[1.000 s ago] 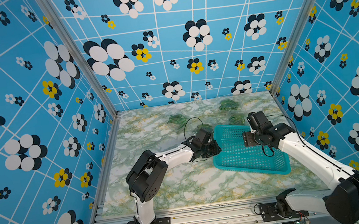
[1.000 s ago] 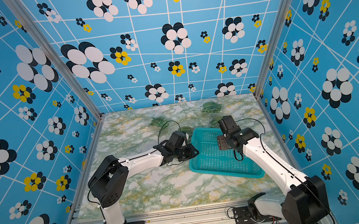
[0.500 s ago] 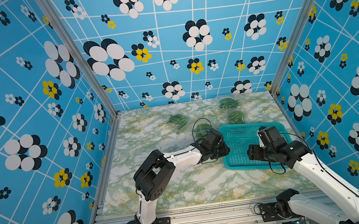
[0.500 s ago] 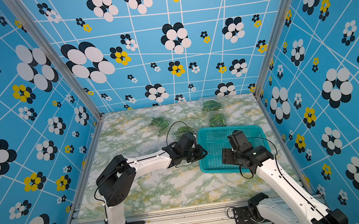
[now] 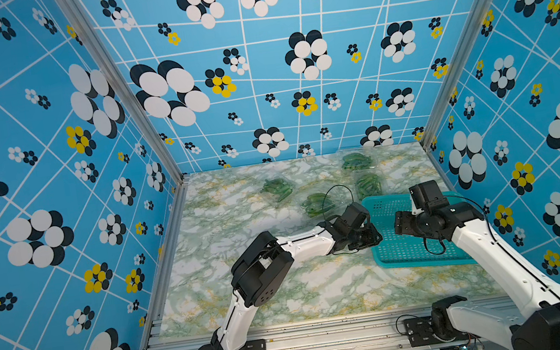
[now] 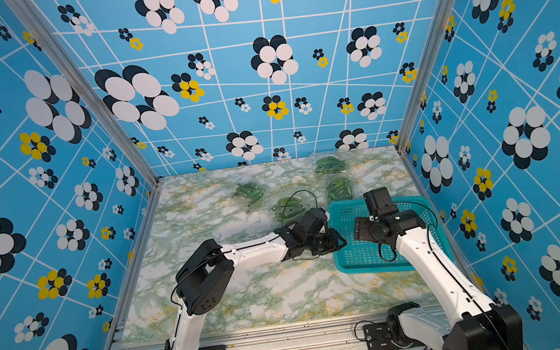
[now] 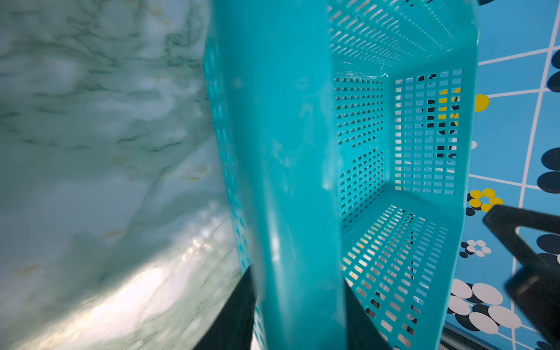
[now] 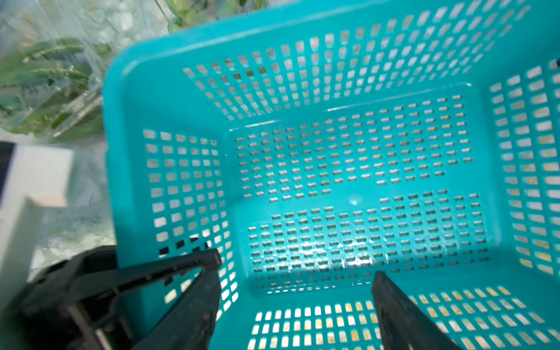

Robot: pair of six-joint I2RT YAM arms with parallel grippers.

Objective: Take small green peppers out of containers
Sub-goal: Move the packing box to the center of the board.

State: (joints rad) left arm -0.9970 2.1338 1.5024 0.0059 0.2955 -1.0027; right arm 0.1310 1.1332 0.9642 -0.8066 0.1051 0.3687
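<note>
While all four containers [image 8: 81,106] sit full beyond the basket [image 5: 412,250], nothing of the task looks done. The basket is bare inside, and I see no loose peppers [image 5: 276,188] on the surface [image 5: 238,207]. Every box is left to empty; whether any lid is open I cannot tell.

The peppers show as glossy dark-green bundles, slender and curved, packed behind clear ribbed plastic. One box lies just beyond the basket's far-left corner and one farther back. Two lie off to the left of that corner.

The left gripper [image 5: 373,241] straddles the basket's left wall, a jaw on each side; whether the jaws pinch it I cannot tell. The right gripper [image 8: 295,272] hovers over the basket's inside, jaws wide, nothing between them.
</note>
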